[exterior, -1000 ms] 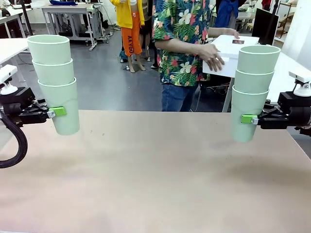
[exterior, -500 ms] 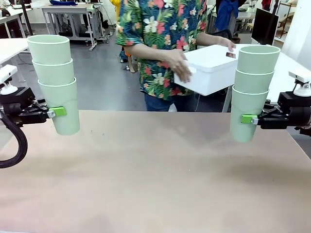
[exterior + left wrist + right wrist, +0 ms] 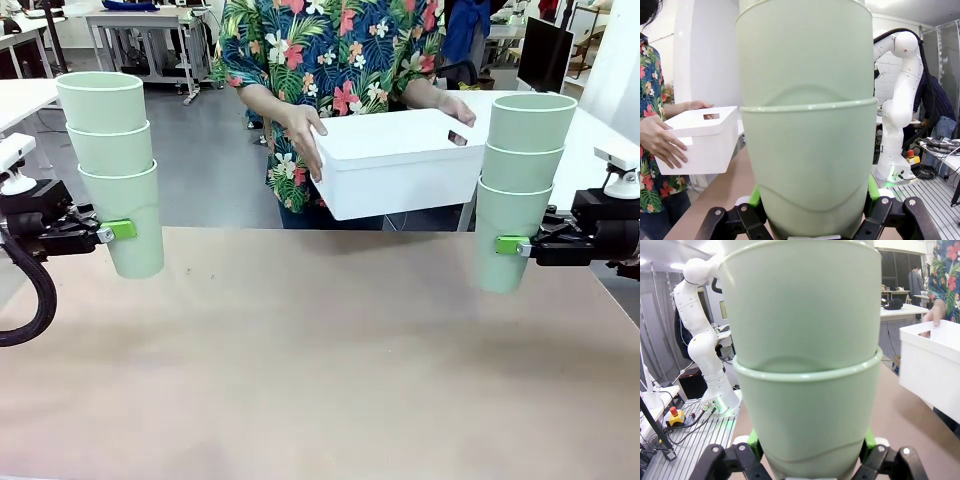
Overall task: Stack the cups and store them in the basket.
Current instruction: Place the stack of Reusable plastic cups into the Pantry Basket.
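While I hold both arms out over the table (image 3: 320, 370), my left gripper (image 3: 122, 232) sits at nine o'clock in the front view. Its green-padded fingers pinch the bottom tumbler of the left stack of cups (image 3: 110, 165), three nested upright with rims up, raised off the tabletop. Through my left wrist camera that stack (image 3: 807, 125) stands tall straight ahead, with a sliver of green pad showing on either side of its base.

At twelve o'clock, beyond the far edge of the table, a person (image 3: 330, 45) in a flowered shirt holds the basket (image 3: 400, 165) in the air. One of the hands (image 3: 303, 135) grips its end toward ten o'clock, the other (image 3: 455, 105) rests on the end toward two o'clock, near the slot handle. The basket touches neither stack.

At three o'clock my right gripper (image 3: 512, 246) is clamped the same way on the lowest tumbler of the right stack of cups (image 3: 522, 190), also three nested, upright and off the table. In my right wrist camera the basket's white wall (image 3: 932, 370) shows at three o'clock, beside the stack (image 3: 805, 365).
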You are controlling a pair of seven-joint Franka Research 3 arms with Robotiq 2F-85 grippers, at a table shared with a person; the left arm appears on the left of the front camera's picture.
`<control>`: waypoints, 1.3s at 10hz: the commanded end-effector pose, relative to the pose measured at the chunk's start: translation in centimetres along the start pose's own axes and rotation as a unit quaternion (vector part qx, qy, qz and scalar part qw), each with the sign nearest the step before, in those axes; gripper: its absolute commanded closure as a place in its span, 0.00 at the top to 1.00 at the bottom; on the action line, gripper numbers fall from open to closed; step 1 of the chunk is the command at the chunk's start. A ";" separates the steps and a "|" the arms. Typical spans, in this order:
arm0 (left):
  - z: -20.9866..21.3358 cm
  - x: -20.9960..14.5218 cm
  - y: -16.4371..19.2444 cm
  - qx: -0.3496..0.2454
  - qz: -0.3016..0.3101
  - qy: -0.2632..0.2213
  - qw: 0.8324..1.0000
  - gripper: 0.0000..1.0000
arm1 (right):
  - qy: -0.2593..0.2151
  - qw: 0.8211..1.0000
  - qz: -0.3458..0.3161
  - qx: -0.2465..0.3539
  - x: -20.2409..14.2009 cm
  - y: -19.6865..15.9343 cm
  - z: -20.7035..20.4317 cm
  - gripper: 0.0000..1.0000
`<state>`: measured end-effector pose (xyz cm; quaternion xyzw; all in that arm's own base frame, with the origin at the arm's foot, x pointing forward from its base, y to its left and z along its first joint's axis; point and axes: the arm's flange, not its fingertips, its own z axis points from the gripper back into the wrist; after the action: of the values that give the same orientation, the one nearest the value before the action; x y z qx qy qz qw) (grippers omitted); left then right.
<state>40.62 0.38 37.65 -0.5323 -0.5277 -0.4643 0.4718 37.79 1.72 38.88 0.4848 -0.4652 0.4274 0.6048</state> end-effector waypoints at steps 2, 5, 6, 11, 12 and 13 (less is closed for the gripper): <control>-0.1 0.4 -0.1 -0.002 -0.005 -0.002 1.000 0.86 | 0.001 1.000 0.004 -0.001 0.3 0.1 0.0 0.87; -0.1 0.4 -0.1 -0.002 -0.005 -0.002 1.000 0.86 | 0.001 1.000 0.004 -0.001 0.3 0.1 0.0 0.87; -0.1 0.4 -0.1 -0.002 -0.005 -0.002 1.000 0.86 | 0.001 1.000 0.004 -0.001 0.3 0.1 0.0 0.87; -0.1 0.4 -0.1 -0.002 -0.005 -0.002 1.000 0.86 | 0.001 1.000 0.004 -0.001 0.3 0.1 0.0 0.87; -0.1 0.4 -0.1 -0.002 -0.005 -0.002 1.000 0.86 | 0.001 1.000 0.004 -0.001 0.3 0.1 0.0 0.87; -0.1 0.4 -0.1 -0.002 -0.005 -0.002 1.000 0.86 | 0.001 1.000 0.004 -0.001 0.3 0.1 0.0 0.87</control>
<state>40.62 0.38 37.65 -0.5323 -0.5277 -0.4643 0.4718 37.79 1.72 38.88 0.4848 -0.4652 0.4274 0.6048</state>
